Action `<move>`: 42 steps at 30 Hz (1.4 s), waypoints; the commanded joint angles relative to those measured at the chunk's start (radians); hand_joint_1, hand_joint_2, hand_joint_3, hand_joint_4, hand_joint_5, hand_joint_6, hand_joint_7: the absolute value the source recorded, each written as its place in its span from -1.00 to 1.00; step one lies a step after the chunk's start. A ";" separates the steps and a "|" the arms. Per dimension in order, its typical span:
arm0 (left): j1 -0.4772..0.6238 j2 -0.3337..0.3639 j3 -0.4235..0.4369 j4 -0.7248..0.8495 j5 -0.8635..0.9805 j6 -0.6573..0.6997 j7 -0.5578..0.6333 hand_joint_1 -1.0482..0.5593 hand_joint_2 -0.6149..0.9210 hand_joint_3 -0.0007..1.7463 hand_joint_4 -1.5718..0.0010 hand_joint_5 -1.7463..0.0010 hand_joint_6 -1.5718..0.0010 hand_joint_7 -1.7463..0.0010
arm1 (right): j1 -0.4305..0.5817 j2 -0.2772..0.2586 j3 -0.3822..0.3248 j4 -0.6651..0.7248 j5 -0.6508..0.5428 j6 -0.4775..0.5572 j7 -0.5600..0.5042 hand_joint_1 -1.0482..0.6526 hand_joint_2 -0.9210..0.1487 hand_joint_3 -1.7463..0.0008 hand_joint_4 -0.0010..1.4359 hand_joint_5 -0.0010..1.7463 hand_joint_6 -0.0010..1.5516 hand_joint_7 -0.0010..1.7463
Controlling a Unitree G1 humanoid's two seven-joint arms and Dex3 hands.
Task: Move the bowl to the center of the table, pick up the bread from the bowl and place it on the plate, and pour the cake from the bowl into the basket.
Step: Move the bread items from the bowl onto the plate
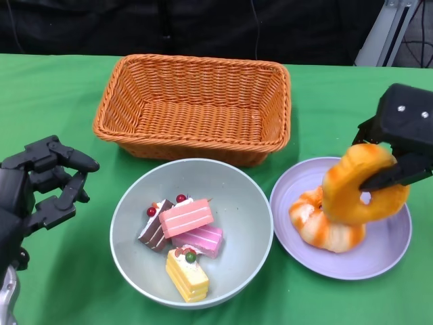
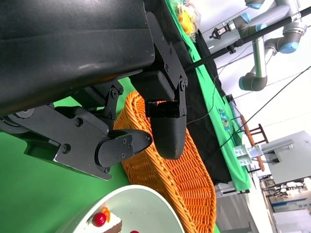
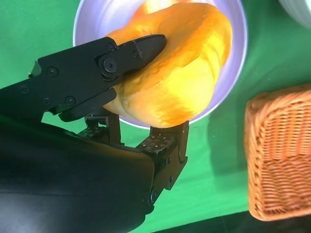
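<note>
A pale green bowl [image 1: 132, 203] sits near the middle of the green table with several cake slices [image 1: 184, 238] in it. To its right is a lavender plate [image 1: 389, 254] bearing one orange bread [image 1: 325, 229]. My right hand [image 1: 400, 142] grips a second orange bread [image 1: 358, 186] just above that plate; the right wrist view shows the bread [image 3: 180, 73] pinched between the fingers [image 3: 131, 51] over the plate [image 3: 87, 19]. My left hand [image 1: 40, 183] hovers left of the bowl, fingers closed and holding nothing. The orange wicker basket [image 1: 196, 108] stands behind the bowl.
The table's far edge meets a black backdrop behind the basket. In the left wrist view the basket [image 2: 180, 174] and the bowl's rim [image 2: 141, 196] lie beyond my fingers [image 2: 121, 148], with other robot arms and lab gear far off.
</note>
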 commanded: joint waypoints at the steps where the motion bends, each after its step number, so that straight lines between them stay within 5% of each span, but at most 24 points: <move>1: -0.010 0.022 0.010 0.017 -0.005 -0.009 -0.008 0.21 0.74 -0.13 -0.03 -0.71 -0.06 -0.27 | 0.033 -0.036 -0.039 -0.038 0.031 -0.040 -0.005 0.02 -1.00 0.74 -0.10 0.93 -0.20 0.58; 10: -0.017 0.021 0.010 0.029 -0.005 -0.013 -0.010 0.21 0.74 -0.14 -0.03 -0.71 -0.06 -0.27 | 0.123 -0.066 -0.045 -0.187 0.047 0.009 0.014 0.05 -1.00 0.71 -0.18 0.99 -0.25 0.58; 22: -0.017 0.023 0.007 0.031 -0.003 -0.015 -0.014 0.21 0.75 -0.14 -0.03 -0.71 -0.05 -0.28 | 0.178 -0.088 -0.028 -0.216 0.038 -0.014 0.026 0.03 -1.00 0.68 -0.10 0.99 -0.27 0.56; 33: -0.021 0.022 0.009 0.038 -0.007 -0.016 -0.021 0.20 0.75 -0.14 -0.04 -0.71 -0.06 -0.28 | 0.225 -0.089 0.006 -0.225 -0.014 -0.019 0.011 0.04 -1.00 0.70 -0.04 0.90 -0.16 0.35; 42: -0.019 0.025 0.014 0.040 -0.010 -0.023 -0.018 0.20 0.75 -0.13 -0.03 -0.70 -0.05 -0.28 | 0.256 -0.079 0.040 -0.160 -0.069 -0.166 -0.070 -0.03 -1.00 0.82 -0.17 0.96 -0.03 0.18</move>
